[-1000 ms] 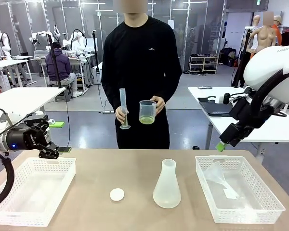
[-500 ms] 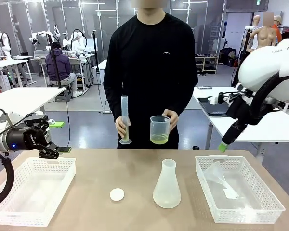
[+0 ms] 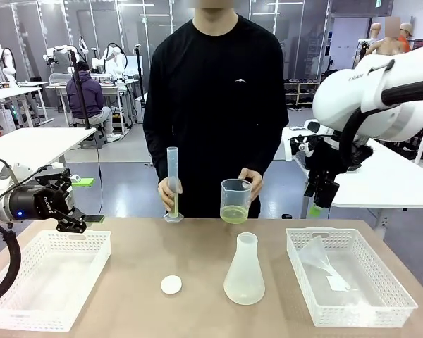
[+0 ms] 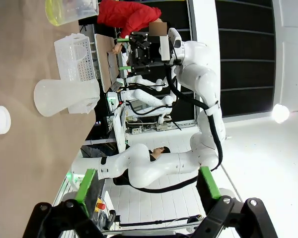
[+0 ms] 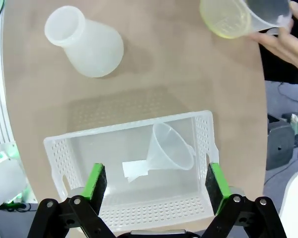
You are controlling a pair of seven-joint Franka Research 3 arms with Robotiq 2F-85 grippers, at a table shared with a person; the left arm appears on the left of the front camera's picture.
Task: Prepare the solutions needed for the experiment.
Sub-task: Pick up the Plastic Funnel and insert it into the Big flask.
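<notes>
with the front view's counter (image 3: 197, 246) read as a dial and the person at 12, the solutions (image 3: 234, 215) sit near 12 o'clock. a shallow pale yellow-green layer lies in the bottom of a clear beaker (image 3: 236, 191), which the person's left hand (image 3: 254, 182) holds just over the counter's far edge. a thin column of the same colour stands low in a tall graduated cylinder (image 3: 173, 169), gripped upright by the person's right hand (image 3: 166, 191) at 11 o'clock. the cylinder's foot is at the far edge; whether it touches the counter cannot be told.

the robot's left hand (image 3: 84, 201) hovers at 9 o'clock, over the far rim of a white basket (image 3: 56, 235). its fingers are spread wide with nothing between them, and its wrist view shows the green pads (image 4: 87, 183) well apart.

the robot's right hand (image 3: 323, 201) hangs in the air at 2 o'clock, over the far side of the second basket (image 3: 338, 232). it is just as wide open and empty. a clear funnel (image 5: 169, 146) lies on its side in that basket, touching a slip of paper (image 5: 135, 169).

a whitish conical flask (image 3: 244, 274) stands upright near the dial's centre. a small white round cap (image 3: 171, 284) lies flat at the flask's 9 o'clock, apart from it.
</notes>
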